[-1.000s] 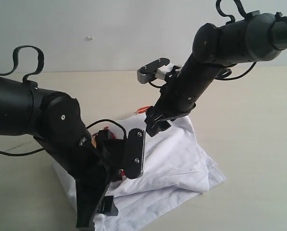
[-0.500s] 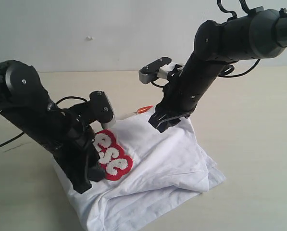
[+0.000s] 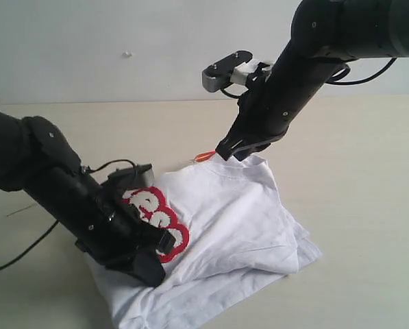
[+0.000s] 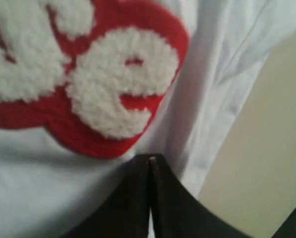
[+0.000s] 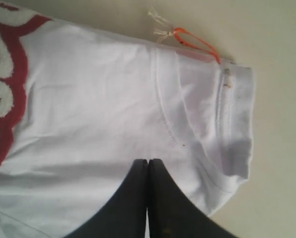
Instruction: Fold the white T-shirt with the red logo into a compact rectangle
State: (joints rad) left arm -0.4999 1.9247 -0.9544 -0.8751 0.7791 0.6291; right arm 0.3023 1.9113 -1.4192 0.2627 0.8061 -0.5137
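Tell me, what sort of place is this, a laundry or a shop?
Probably a robotics lab or test bench: black left arm and right arm work over one white T-shirt on a plain beige table before a blank wall.

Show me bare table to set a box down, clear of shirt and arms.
Widest bare patch of beige tabletop: right of the white cotton T-shirt, beyond its folded edge. A second strip runs between the collar end and the back wall, left of the right gripper. Crowded: near-left, where the left gripper and arm partly cover the fuzzy red logo.
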